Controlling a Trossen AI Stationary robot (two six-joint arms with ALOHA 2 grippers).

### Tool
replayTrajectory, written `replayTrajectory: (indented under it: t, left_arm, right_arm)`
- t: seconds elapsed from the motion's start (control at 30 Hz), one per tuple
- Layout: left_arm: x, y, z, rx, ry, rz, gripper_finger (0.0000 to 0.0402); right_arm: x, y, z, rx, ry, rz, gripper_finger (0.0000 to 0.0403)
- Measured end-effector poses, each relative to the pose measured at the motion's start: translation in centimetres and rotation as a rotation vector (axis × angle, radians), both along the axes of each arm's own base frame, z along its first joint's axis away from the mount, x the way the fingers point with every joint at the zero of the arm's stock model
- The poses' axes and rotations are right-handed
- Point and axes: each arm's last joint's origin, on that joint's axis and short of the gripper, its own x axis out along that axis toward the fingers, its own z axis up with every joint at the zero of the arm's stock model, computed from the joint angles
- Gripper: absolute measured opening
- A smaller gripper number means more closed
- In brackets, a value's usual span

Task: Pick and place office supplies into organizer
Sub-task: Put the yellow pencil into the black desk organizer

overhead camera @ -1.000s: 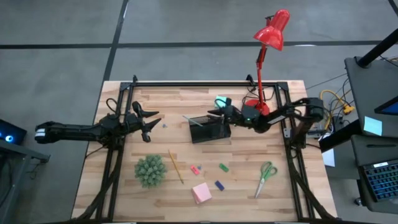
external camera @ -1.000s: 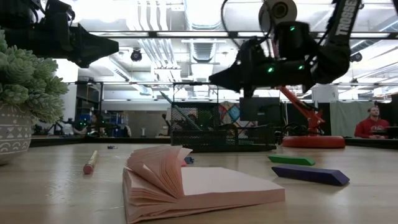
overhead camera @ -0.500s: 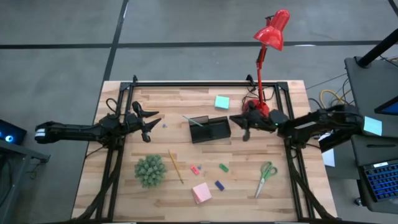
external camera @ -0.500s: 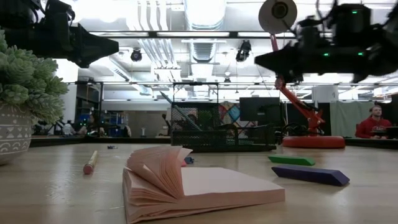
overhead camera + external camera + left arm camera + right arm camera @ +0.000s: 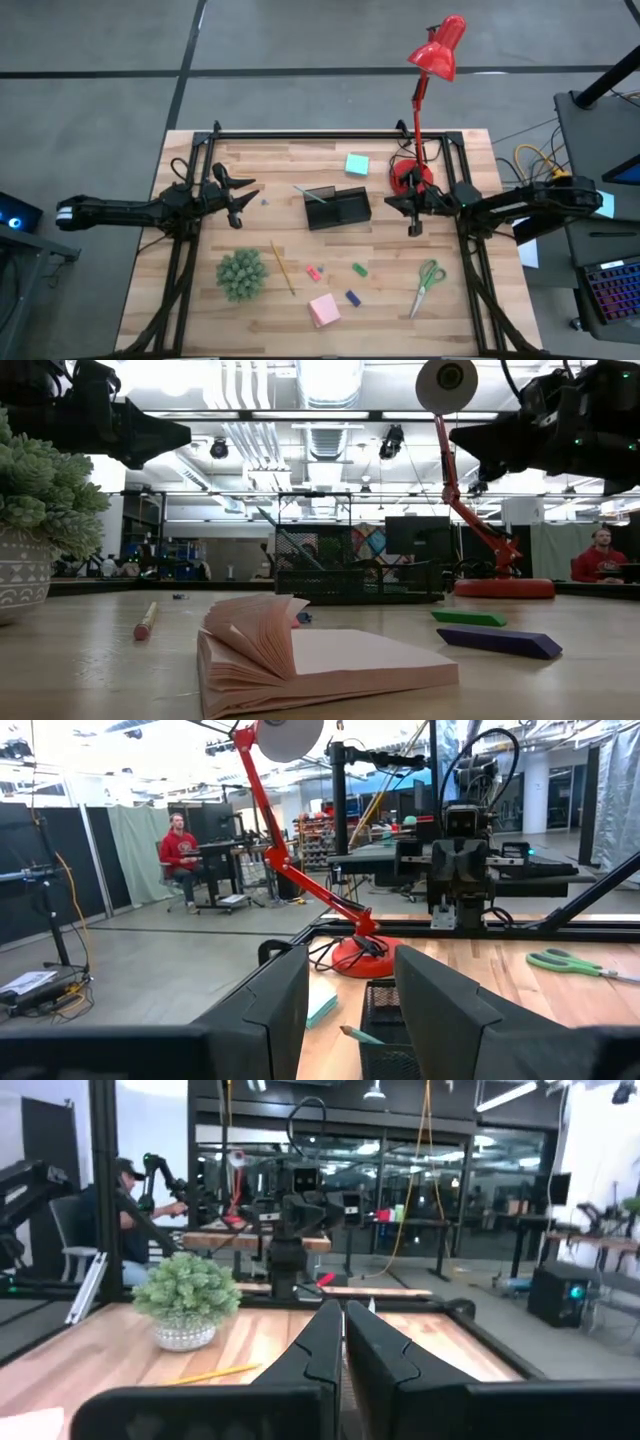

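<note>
Pale wooden planks make up the counter (image 5: 250,310), and most of the supplies lie loose on it, so the sorting looks barely begun. The small black mesh organizer (image 5: 337,208) sits mid-counter with only a thin teal pen (image 5: 309,194) leaning in its left compartment. The right hand (image 5: 412,214) hangs just right of the organizer, beside the round base of the red desk lamp (image 5: 411,178), fingers pressed together and holding nothing. My guess is it is between picks, heading for the next item.

Not far from it are the green-handled scissors (image 5: 429,285) nearer the counter's front edge; the hand would need to swing that way, spread its fingers and drop low over the flat metal blades. The small green eraser (image 5: 359,269), blue eraser (image 5: 352,297) and pink eraser (image 5: 313,272) are slim blocks near the middle, awkward to pinch. A soft pink sticky-note pad (image 5: 323,310) lies at the front with its top sheets curling up, a teal sticky-note pad (image 5: 356,164) rests flat behind the organizer, and a yellow pencil (image 5: 283,267) lies beside the spiky green plant ball (image 5: 241,274).

The left hand (image 5: 246,201) waits over the counter's left side, fingers spread and empty.
</note>
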Motion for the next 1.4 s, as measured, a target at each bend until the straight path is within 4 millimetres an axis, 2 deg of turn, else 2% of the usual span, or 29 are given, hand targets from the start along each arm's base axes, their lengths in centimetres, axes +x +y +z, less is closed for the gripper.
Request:
replayTrajectory:
  t: [0.47,0.83,1.0,1.27,1.4]
  left_arm:
    - [0.0,0.0,0.0,0.0,0.0,0.0,0.0137]
    - [0.0,0.0,0.0,0.0,0.001,0.0,0.0137]
    - [0.0,0.0,0.0,0.0,0.0,0.0,0.0137]
    - [0.0,0.0,0.0,0.0,0.0,-0.001,0.0137]
    - [0.0,0.0,0.0,0.0,0.0,-0.001,0.0137]
  right_arm:
    - [-0.6,0.0,1.1,0.041,-0.073,-0.023,0.0009]
    - [-1.6,0.0,2.6,0.059,-0.192,-0.069,0.0009]
    - [-1.0,-0.2,2.6,0.086,-0.057,-0.097,0.0009]
    - [1.3,-0.5,4.8,0.093,0.213,-0.095,0.0009]
    - [1.6,-0.4,4.5,0.06,0.198,-0.066,0.0009]
